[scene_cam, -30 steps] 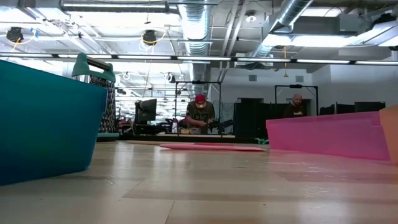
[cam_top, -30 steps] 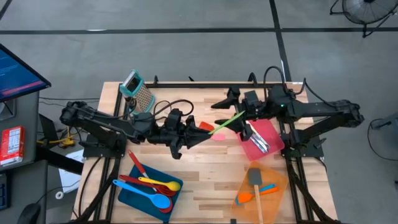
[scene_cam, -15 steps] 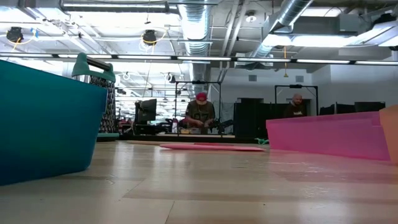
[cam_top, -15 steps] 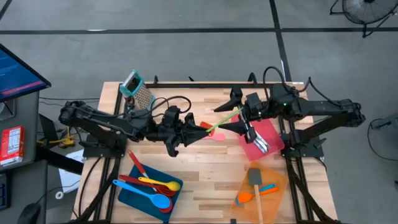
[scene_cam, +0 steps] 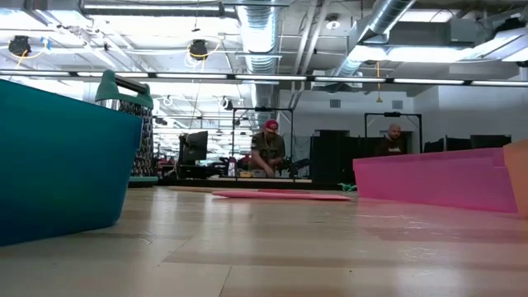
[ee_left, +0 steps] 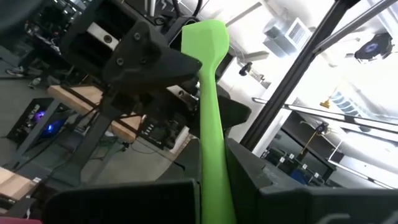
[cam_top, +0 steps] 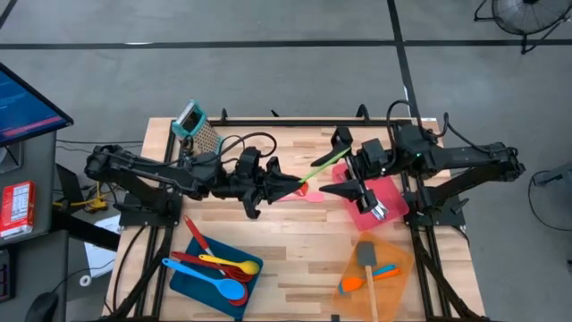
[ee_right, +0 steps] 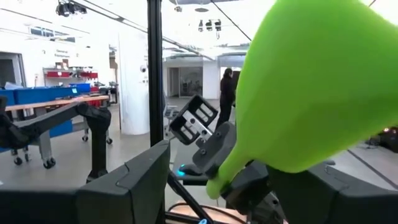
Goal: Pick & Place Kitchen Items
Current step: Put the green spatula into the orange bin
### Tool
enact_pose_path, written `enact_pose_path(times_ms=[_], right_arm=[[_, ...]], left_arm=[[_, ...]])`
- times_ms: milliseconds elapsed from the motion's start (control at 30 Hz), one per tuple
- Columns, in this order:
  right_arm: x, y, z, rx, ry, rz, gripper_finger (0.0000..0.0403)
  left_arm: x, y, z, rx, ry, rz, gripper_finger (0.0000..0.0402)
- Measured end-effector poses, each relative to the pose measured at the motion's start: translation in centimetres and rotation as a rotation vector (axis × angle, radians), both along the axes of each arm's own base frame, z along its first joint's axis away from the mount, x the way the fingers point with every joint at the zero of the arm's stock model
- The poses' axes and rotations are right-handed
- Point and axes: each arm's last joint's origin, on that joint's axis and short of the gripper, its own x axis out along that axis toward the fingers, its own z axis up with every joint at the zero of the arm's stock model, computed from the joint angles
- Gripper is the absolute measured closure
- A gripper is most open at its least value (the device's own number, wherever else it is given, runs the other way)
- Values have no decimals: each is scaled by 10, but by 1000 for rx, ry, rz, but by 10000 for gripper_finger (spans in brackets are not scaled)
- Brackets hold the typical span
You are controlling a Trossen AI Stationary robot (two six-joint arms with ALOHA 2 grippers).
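Observation:
A green spatula (cam_top: pixel 323 172) hangs in the air above the table's middle, held by my left gripper (cam_top: pixel 293 185), which is shut on its handle end. Its blade end (ee_right: pixel 311 81) points toward my right gripper (cam_top: pixel 340 165). That gripper is open, with one finger on either side of the blade; I see no touch. A pink utensil (cam_top: pixel 315 195) lies flat on the table beneath them and shows in the low view (scene_cam: pixel 280 195). More spoons lie in the blue tray (cam_top: pixel 189 279). My left gripper pinches the green spatula's handle (ee_left: pixel 213 180) near its free end between its two fingers. The fingers come from the table's left, about level, and the spatula runs on in line with them. It is lifted clear, blade end slanting toward the far right.
A metal grater (cam_top: pixel 202 131) with a teal handle stands at the far left. A pink tray (cam_top: pixel 390 190) with metal utensils sits under my right arm, and an orange tray (cam_top: pixel 393 253) with a spatula sits near the front right. People work in the room beyond.
My right gripper has drawn back a little toward the table's right edge and rolled slightly, staying open around the blade end. The green spatula has stayed clear of the table in my left gripper's hold.

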Motion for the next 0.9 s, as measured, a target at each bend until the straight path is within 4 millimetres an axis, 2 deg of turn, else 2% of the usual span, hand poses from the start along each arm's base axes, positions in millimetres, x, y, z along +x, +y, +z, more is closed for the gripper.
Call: enact_pose_path(times_ms=[167, 333, 467, 667, 900], right_arm=[[0, 0, 2, 2, -19, -1, 151], [-1, 0, 6, 8, -61, -3, 187], [-1, -3, 5, 8, -55, -13, 238], [-1, -3, 5, 6, -53, -10, 380], [-1, -3, 5, 38, -47, -52, 394]], left_arm=[[0, 0, 0, -1, 2, 0, 380], [0, 0, -1, 1, 12, 0, 380], [1, 0, -1, -1, 15, 10, 380], [1, 2, -1, -2, 13, 9, 380], [0, 2, -1, 15, 14, 25, 368]])
